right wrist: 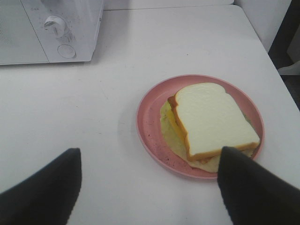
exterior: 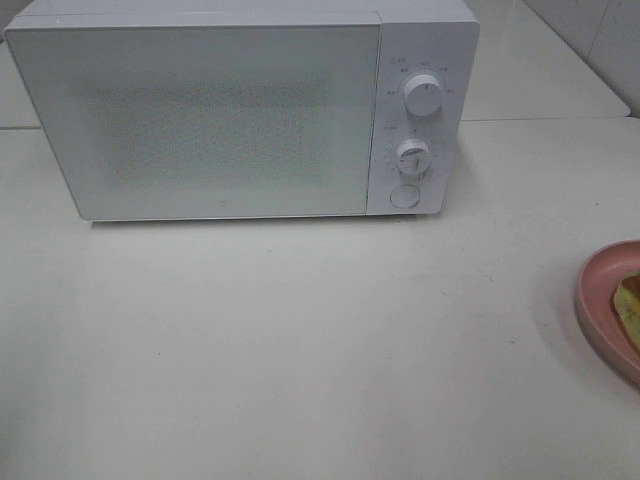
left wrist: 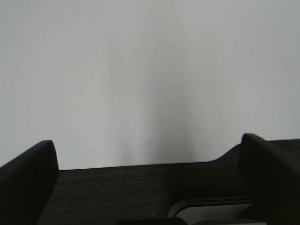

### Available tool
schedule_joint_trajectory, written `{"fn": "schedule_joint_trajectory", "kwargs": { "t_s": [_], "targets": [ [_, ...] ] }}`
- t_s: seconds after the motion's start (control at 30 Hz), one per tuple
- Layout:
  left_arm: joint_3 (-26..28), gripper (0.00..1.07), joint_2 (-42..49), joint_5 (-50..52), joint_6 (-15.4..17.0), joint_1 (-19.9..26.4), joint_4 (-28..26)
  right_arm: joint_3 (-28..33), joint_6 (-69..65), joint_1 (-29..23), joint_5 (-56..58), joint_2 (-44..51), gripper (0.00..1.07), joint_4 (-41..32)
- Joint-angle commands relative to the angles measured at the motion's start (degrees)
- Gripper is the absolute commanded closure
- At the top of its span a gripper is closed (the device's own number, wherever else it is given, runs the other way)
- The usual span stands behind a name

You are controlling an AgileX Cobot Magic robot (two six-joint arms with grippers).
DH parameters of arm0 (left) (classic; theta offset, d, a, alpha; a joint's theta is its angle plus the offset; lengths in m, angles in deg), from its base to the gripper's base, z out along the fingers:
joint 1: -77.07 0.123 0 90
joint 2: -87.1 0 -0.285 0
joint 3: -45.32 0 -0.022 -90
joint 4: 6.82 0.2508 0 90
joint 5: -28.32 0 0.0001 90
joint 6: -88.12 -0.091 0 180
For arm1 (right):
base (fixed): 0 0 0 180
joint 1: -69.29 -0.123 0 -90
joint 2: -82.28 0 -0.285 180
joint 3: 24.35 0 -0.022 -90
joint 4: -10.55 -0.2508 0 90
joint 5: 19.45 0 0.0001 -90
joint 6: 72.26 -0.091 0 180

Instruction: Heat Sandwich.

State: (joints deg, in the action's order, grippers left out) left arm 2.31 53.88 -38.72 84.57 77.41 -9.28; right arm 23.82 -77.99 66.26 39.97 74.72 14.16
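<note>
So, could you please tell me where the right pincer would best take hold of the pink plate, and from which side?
Probably the pink plate by its raised rim, on the bare crescent toward the microwave. The sandwich sits off-centre, overhanging the opposite side, so that rim stays clear. The right pincer, open, should come in low.

Black tool (right wrist: 150, 187) fingers (right wrist: 42, 190) — matte, blunt-tipped

A white table (exterior: 300, 350) is shown under even light. Behind the microwave (exterior: 240, 110), a seam between tabletops is seen; a tiled wall (exterior: 600, 30) is glimpsed to its right.
</note>
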Motion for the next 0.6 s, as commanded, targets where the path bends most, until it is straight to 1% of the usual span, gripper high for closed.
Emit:
{"fn": "schedule_joint_trajectory", "kwargs": {
  "t_s": [0.03,0.1,0.17,0.2,0.23,0.27,0.3,0.33,0.4,0.6],
  "targets": [
    [-3.0,0.06,7.6,0.6,0.3,0.3,-0.2,0.1,0.6,0.5,0.0,1.5,0.31,-0.1],
    [-3.3,0.06,11.5,2.3,-0.4,0.3,-0.1,0.1,0.6,0.5,0.0,1.5,0.31,-0.1],
    [-3.7,0.06,13.1,3.0,-0.5,0.3,0.1,0.1,0.6,0.5,0.0,1.5,0.31,-0.1],
    [-3.8,0.06,17.0,4.8,-0.5,0.3,0.1,0.1,0.6,0.5,0.0,1.5,0.31,-0.1],
    [-4.0,0.06,18.9,5.8,-0.5,0.3,0.1,0.1,0.6,0.5,0.0,1.5,0.31,-0.1],
    [-4.0,0.06,18.9,5.8,-0.5,0.3,0.1,0.1,0.6,0.5,0.0,1.5,0.31,-0.1],
    [-4.5,0.06,20.9,6.9,-0.5,0.3,0.0,0.1,0.6,0.5,0.0,1.5,0.31,-0.1],
    [-6.1,0.06,24.4,8.0,-0.5,0.3,-0.4,0.1,0.6,0.5,0.0,1.5,0.31,-0.1],
    [-6.0,0.06,27.5,8.1,-0.5,0.3,-0.2,0.1,0.6,0.5,0.0,1.5,0.31,-0.1],
    [-5.9,0.06,27.3,8.1,-0.5,0.3,0.0,0.1,0.6,0.5,0.0,1.5,0.31,-0.1]
  ]
}}
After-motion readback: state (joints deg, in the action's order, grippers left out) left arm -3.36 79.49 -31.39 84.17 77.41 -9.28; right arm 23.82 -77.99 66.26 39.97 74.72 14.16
